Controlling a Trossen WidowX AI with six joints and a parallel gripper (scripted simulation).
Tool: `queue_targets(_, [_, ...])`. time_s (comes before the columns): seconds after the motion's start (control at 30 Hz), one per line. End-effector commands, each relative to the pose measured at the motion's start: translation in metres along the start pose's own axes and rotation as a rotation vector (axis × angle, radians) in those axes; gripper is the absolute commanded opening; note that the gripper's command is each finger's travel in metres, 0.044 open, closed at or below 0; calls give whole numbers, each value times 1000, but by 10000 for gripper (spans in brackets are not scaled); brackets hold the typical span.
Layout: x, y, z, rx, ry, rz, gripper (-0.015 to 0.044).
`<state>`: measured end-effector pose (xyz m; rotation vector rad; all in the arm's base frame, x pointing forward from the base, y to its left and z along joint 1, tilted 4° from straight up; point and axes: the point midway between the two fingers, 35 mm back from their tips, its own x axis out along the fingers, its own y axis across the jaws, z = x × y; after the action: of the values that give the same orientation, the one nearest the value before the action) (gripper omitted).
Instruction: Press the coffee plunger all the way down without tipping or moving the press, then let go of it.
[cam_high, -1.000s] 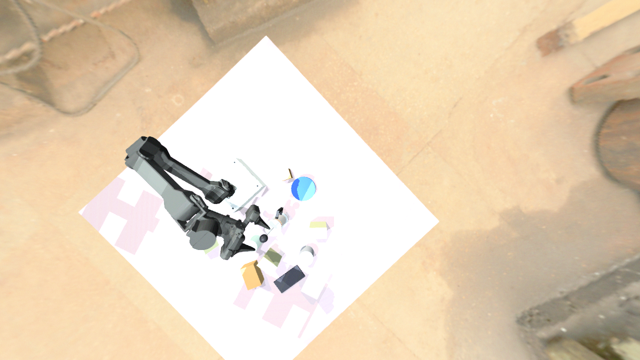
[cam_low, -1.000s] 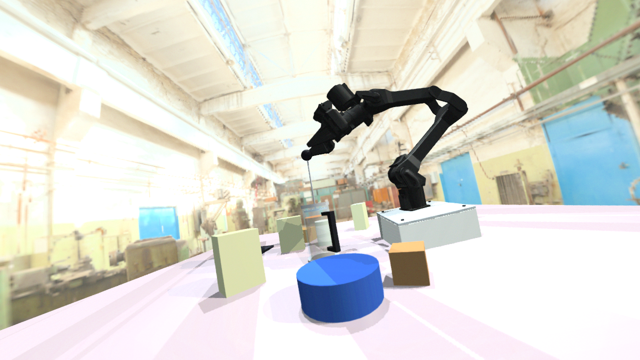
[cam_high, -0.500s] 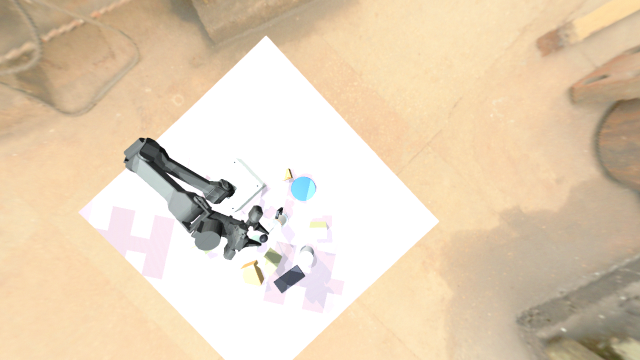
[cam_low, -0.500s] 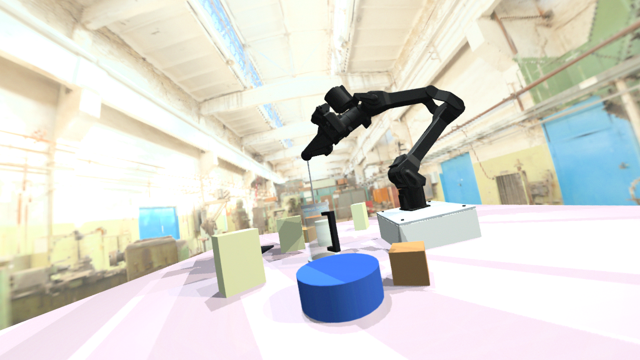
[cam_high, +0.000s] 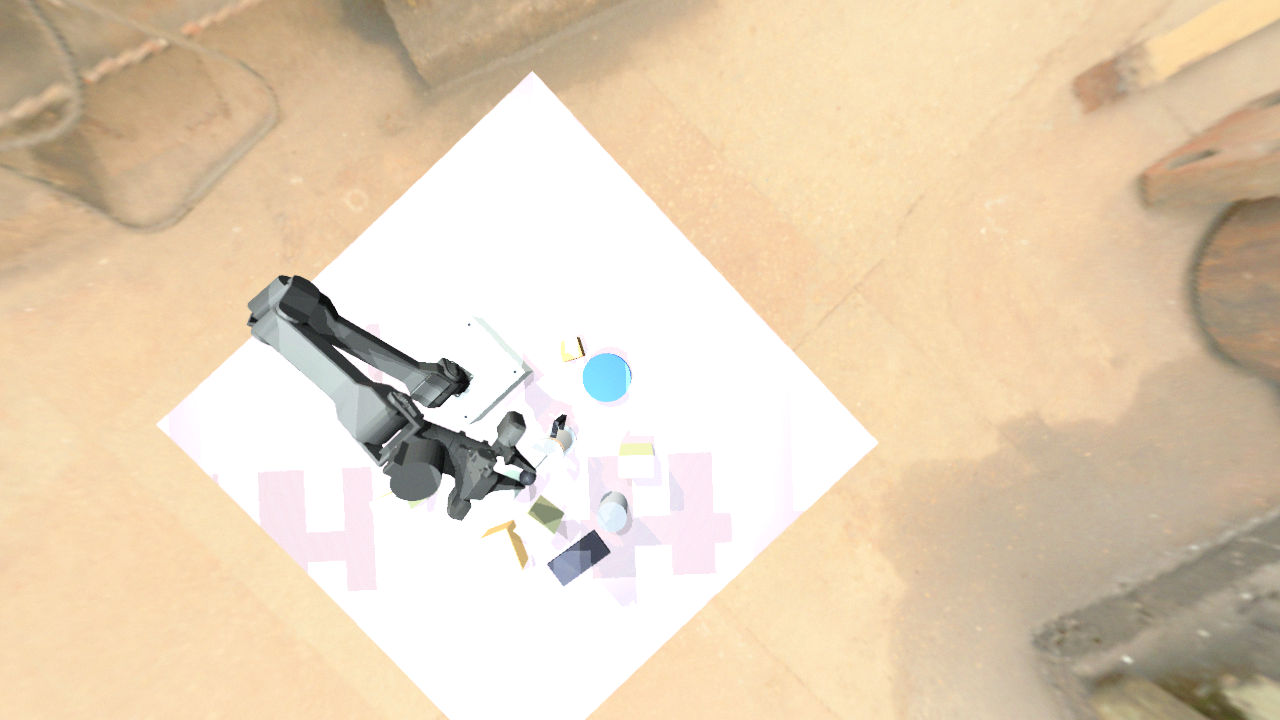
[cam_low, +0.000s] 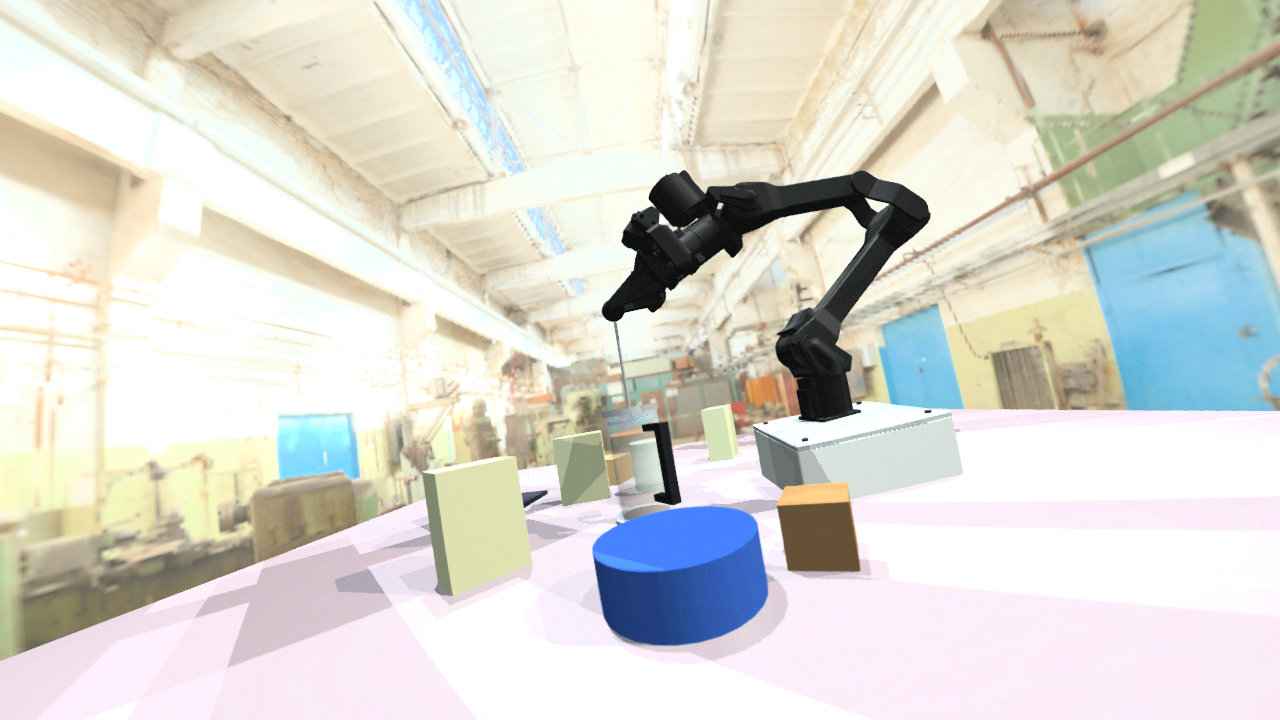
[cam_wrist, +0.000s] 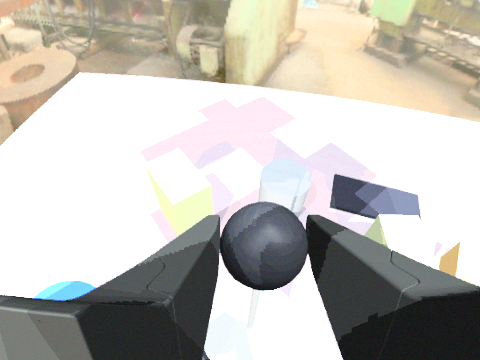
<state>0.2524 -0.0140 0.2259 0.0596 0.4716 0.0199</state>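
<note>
Two pads pinch plunger knob (cam_wrist: 264, 254), pincer (cam_wrist: 263, 260) grasping; exterior and wrist views show raised rod (cam_low: 620, 367).

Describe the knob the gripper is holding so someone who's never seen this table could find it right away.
Start at the black arm on its white base box and follow it to the gripper. Between its fingers sits the plunger knob, a dark round ball atop a thin upright rod rising from the glass coffee press. Nothing else stands on a stalk.
</note>
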Motion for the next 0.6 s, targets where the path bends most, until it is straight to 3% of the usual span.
queue_targets(0.0, [4, 0, -4, 3, 2, -2, 123])
queue_targets(0.57, [22, -1, -25, 3, 2, -2, 123])
